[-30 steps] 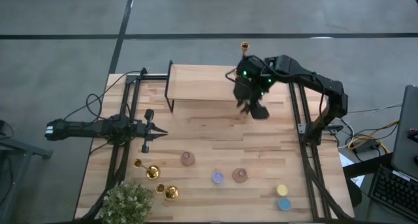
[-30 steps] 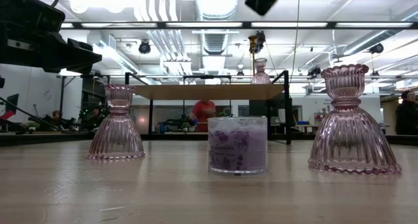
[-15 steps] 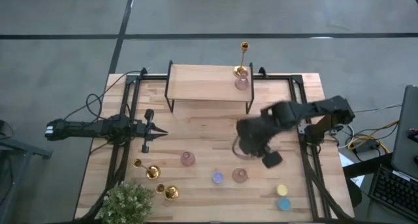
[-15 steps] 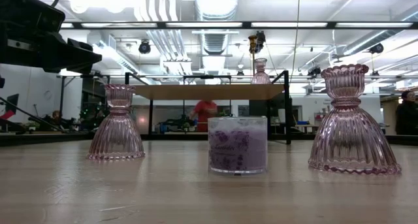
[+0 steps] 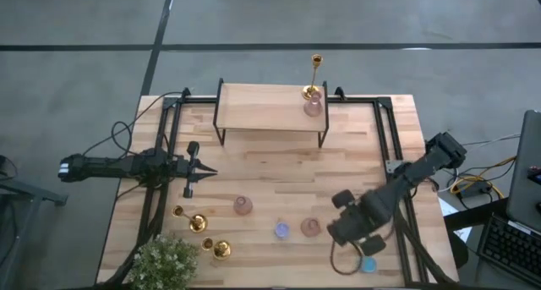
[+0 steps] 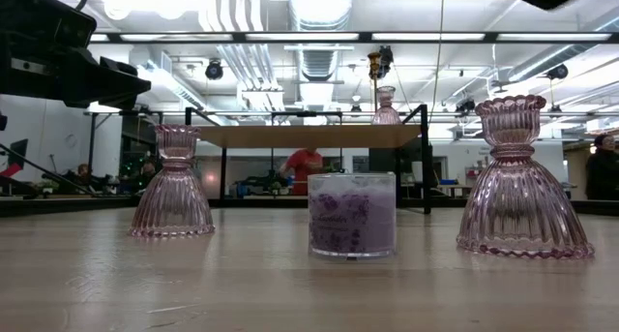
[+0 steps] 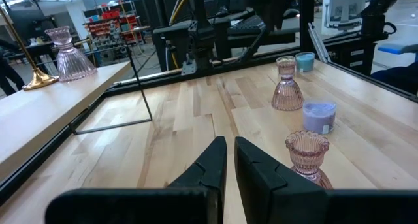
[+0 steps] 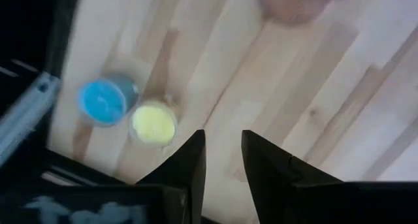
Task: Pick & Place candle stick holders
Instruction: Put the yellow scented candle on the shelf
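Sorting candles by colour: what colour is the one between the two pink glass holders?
Purple candle; clearest in the low view.

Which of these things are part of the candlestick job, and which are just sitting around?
Job:
upright gold candlestick on the shelf
two toppled gold candlesticks

Lying about:
pink glass holders
purple candle
yellow candle
blue candle
plant

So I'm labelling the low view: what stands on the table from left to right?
Left pink glass holder → purple candle in its glass → right pink glass holder. Behind them, a raised wooden shelf spans the middle, with another pink holder on it.
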Tool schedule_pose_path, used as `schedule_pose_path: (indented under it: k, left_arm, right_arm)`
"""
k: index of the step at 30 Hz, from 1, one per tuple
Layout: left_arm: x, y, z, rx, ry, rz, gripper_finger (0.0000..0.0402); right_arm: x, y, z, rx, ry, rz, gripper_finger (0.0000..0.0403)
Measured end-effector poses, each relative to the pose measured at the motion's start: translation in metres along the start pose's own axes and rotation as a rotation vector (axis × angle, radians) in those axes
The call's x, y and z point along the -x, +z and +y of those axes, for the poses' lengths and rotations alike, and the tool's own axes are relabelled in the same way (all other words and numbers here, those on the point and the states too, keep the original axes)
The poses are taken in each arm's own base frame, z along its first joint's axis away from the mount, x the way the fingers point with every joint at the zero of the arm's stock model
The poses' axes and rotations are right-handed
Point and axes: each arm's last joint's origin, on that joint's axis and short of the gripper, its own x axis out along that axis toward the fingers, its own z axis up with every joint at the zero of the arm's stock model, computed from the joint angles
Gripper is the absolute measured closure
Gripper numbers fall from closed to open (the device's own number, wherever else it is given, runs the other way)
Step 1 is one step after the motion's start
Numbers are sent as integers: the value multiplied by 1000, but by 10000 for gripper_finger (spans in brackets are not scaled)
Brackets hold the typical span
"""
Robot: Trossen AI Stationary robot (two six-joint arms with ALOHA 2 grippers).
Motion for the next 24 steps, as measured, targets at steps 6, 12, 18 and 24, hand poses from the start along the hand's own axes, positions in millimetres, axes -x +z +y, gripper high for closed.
schedule_pose_path:
  k: [6, 12, 18, 24]
  left_arm:
    - [0, 0, 0, 0, 1, 0, 367]
    - [0, 0, 0, 0, 0, 0, 367]
    - [0, 0, 0, 0, 0, 0, 367]
    - [0, 0, 0, 0, 0, 0, 367]
  right_arm:
    - [-30, -16, 22, -35, -4, 5, 325]
    - [-50, -25, 36, -74, 26, -52, 332]
    - [-67, -39, 43, -112, 5, 10, 335]
    - [-72, -50, 62, -43, 5, 27, 326]
